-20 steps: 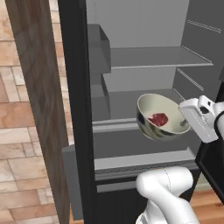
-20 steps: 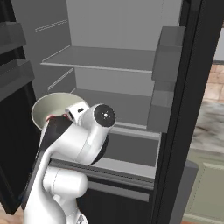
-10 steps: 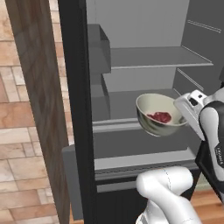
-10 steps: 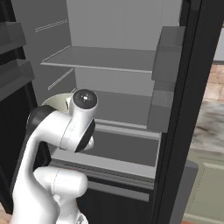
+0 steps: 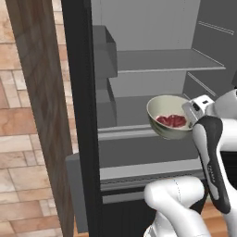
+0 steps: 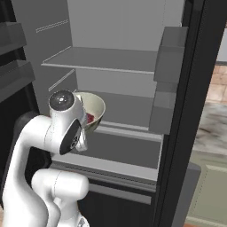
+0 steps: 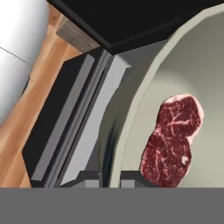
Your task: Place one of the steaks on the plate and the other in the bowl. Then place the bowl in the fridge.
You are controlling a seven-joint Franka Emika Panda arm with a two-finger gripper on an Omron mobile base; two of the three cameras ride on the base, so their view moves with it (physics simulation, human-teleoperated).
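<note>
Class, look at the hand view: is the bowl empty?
No, a dark red steak lies inside the bowl.

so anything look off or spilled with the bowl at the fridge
Nothing stands out. The bowl is held roughly level by its rim in the gripper in front of the open fridge, and the steak lies flat inside it. No spill shows.
</note>
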